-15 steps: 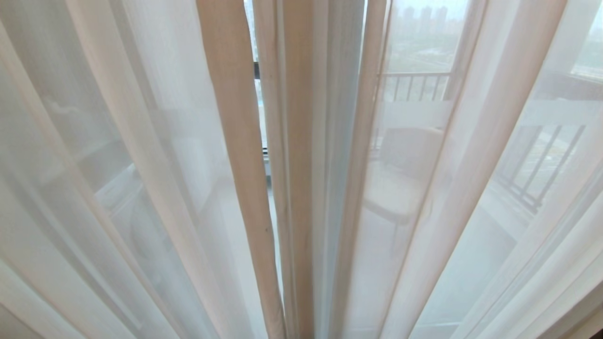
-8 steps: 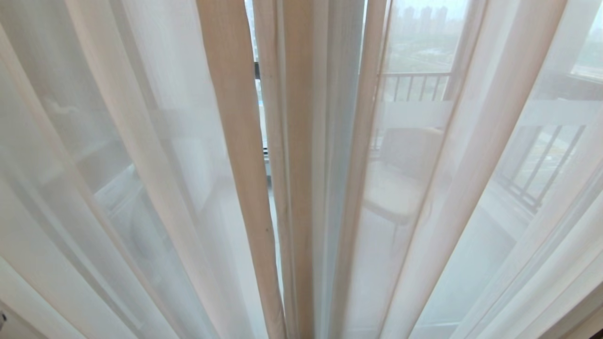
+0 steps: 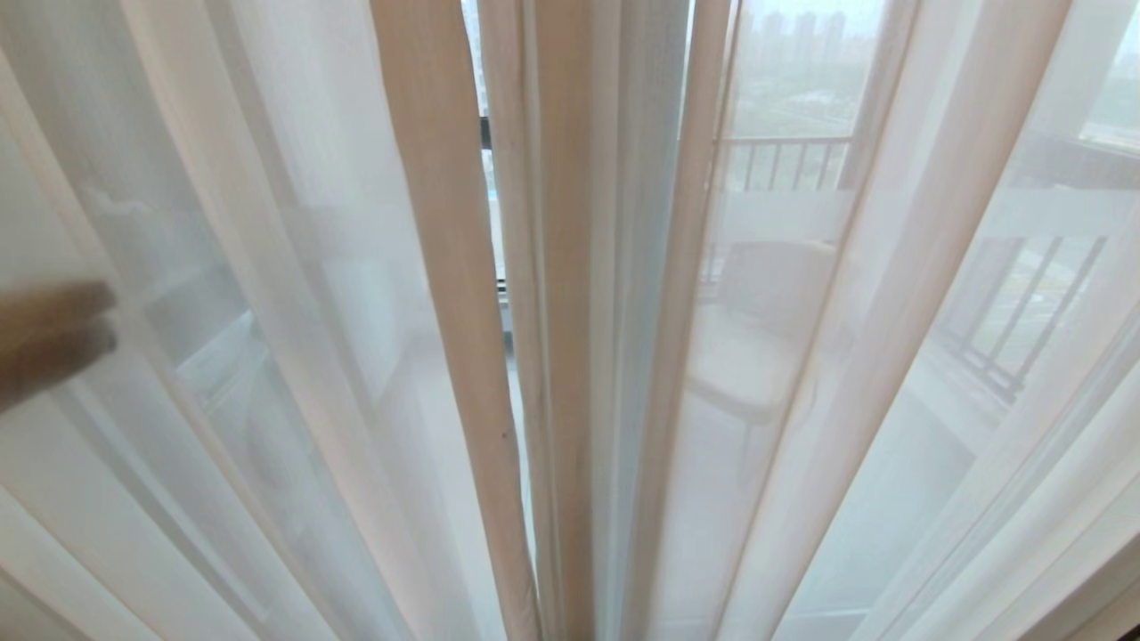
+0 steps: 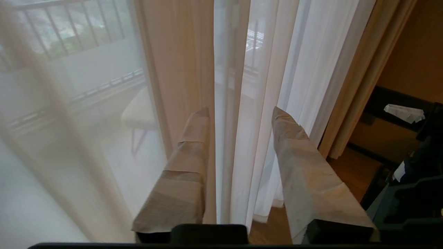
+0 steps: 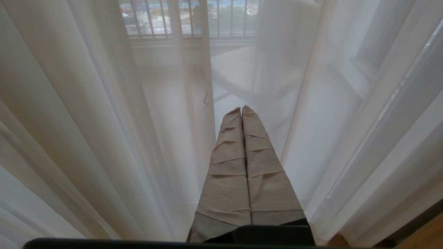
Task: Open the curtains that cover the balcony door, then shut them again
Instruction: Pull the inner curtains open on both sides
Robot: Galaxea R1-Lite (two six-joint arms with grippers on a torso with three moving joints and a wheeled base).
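A balcony with a barred railing (image 3: 784, 160) and a pale chair (image 3: 757, 347) shows dimly through the sheer cloth that fills the view. The curtains (image 3: 445, 267) hang drawn across the balcony door (image 3: 488, 133), whose dark frame shows only in a narrow slit between the beige folds at the middle. The left hand (image 4: 238, 114) is near the folds toward the left of the scene, its tape-wrapped fingers (image 4: 304, 180) spread apart with nothing between them but white sheer folds hanging beyond; in the head view it is a blurred brown shape at the left edge. The right hand (image 5: 241, 110) is low before the sheer layer, its wrapped fingers pressed together and empty.
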